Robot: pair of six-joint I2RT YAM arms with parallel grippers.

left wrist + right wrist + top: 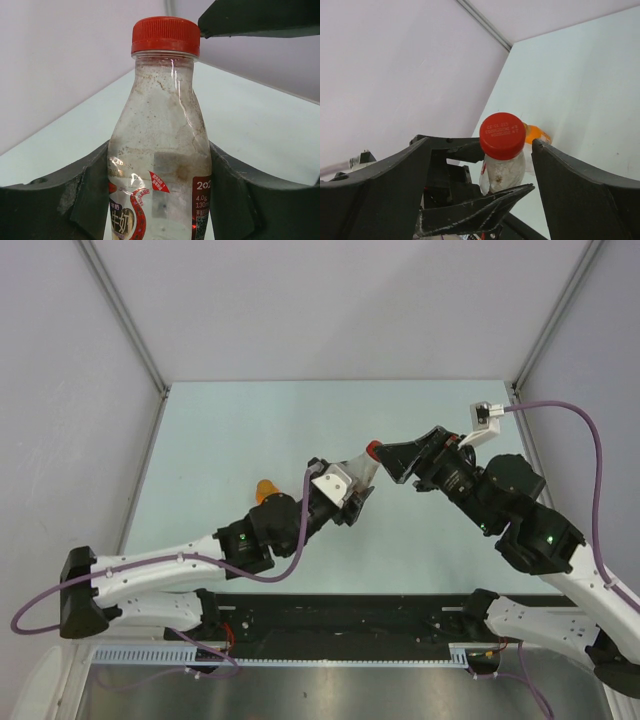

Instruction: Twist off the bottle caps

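Observation:
A clear bottle (160,145) with a reddish label band is held off the table, and my left gripper (160,200) is shut on its body. Its red cap (166,35) is on the neck. From above, the bottle (356,469) tilts toward the right arm, cap (373,448) leading, with the left gripper (347,490) behind it. My right gripper (481,145) stands open with one finger on each side of the red cap (502,135); a gap shows on the left side. The right gripper (388,456) sits just right of the cap in the top view.
An orange-filled bottle (266,490) with an orange cap lies on its side on the pale green table (230,430), just left of the left arm's wrist; it shows behind the red cap as an orange bottle (536,134). Grey walls close the table's far and side edges.

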